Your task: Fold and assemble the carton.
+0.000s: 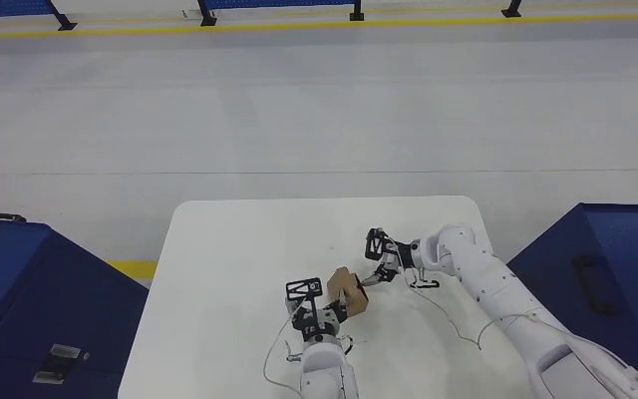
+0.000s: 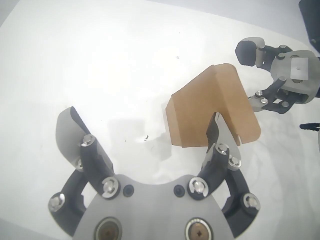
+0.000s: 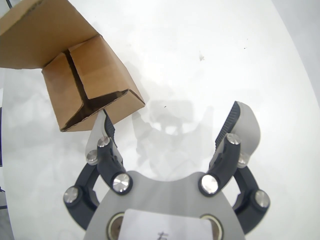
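Observation:
A small brown carton (image 1: 346, 289) lies on the white table (image 1: 239, 259) between my two grippers. One end (image 3: 82, 101) has its flaps folded in, leaving a dark Y-shaped gap, and a larger flap (image 3: 42, 26) stands out behind it. My left gripper (image 2: 143, 128) is open, and one of its fingers (image 2: 217, 131) rests against the carton's (image 2: 212, 106) near side. My right gripper (image 3: 170, 121) is open too, with one fingertip (image 3: 106, 123) at the edge of that folded end. From above, the left gripper (image 1: 319, 299) and right gripper (image 1: 372, 261) flank the carton.
Thin cables (image 1: 454, 319) trail over the table beside the arms. Blue panels stand beside the table on the left (image 1: 50, 299) and on the right (image 1: 588, 259). Bare tabletop stretches to the far and left sides of the carton.

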Motion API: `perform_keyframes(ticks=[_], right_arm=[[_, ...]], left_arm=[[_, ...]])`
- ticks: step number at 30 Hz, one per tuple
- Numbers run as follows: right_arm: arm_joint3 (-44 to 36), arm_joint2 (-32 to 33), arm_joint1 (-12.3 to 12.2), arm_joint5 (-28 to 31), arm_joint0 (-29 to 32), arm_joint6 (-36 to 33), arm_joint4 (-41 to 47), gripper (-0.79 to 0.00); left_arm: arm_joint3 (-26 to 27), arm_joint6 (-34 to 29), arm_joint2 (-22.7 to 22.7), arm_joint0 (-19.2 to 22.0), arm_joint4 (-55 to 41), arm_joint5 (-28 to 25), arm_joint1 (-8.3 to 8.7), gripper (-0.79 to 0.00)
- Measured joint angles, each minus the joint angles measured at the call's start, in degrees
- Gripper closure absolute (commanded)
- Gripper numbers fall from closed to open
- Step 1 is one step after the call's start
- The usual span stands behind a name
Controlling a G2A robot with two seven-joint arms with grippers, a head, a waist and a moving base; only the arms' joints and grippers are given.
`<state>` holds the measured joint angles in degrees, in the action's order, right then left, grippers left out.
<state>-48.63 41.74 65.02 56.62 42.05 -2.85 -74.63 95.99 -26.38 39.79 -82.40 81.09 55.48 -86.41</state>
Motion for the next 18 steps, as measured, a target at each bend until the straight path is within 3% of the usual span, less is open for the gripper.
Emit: perform_keyframes(ticks=[9, 18], right_arm=[[1.19, 0.78, -0.06, 0.92, 0.09, 1.70, 0.20, -0.785], [-2.42, 4.18, -2.16, 1.39, 2.25, 6.55, -0.11, -0.785]], left_arm=[[-5.68, 0.23, 0.48, 3.39, -4.36, -0.78, -2.16, -0.785], [-5.18, 1.96, 1.88, 1.85, -3.95, -0.69, -2.80, -0.785]])
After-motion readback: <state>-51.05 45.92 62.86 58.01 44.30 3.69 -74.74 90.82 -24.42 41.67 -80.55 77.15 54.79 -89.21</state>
